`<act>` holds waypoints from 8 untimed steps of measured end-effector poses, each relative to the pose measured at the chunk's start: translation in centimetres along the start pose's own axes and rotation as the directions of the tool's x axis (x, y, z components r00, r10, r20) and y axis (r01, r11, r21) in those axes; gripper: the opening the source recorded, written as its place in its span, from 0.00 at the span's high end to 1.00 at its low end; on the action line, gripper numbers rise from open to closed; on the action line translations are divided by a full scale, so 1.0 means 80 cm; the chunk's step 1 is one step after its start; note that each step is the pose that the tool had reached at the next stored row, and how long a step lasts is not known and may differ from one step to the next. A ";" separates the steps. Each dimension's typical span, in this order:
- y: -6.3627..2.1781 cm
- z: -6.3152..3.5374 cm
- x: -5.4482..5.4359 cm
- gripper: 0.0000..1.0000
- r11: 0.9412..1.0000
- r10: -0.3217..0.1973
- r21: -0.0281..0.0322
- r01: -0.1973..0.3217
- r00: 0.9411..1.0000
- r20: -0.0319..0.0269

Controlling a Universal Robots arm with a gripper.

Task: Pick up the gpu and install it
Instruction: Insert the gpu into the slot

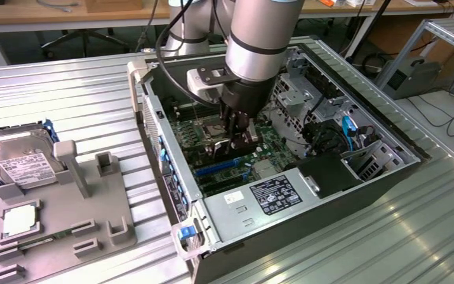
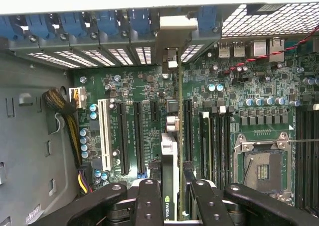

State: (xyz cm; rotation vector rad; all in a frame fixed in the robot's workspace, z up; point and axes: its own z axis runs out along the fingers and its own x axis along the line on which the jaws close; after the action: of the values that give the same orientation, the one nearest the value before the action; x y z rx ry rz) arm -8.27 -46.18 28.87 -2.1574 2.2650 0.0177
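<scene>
One gripper (image 1: 240,138) to log: you see it down inside the open computer case (image 1: 156,127), over the green motherboard (image 1: 271,145). It is clamped on the gpu (image 2: 169,183). In the wrist view you get the card edge-on between the black fingers (image 2: 148,201), a green logo strip on its near edge. The gpu stands upright on its long edge above the motherboard, running between the black expansion slots (image 2: 122,136) and the memory slots (image 2: 214,141). Its silver-grey bracket (image 2: 172,34) is at the case's rear wall, among the blue latches (image 2: 75,24). You cannot tell whether its lower edge is down in a slot. A white slot (image 2: 104,131) lies beside the black ones, and the CPU socket (image 2: 261,166) lies beyond the memory slots. Well apart, at the exterior view's left, a grey holder tray (image 1: 93,204) on the metal table (image 1: 77,94) carries a hard drive (image 1: 18,160).
</scene>
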 end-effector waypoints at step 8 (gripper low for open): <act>0.002 0.006 0.000 0.73 1.000 0.000 0.000 0.000 1.000 0.000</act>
State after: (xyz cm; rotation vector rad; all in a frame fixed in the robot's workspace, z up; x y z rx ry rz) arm -8.40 -46.18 28.41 -2.1574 2.2650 0.0178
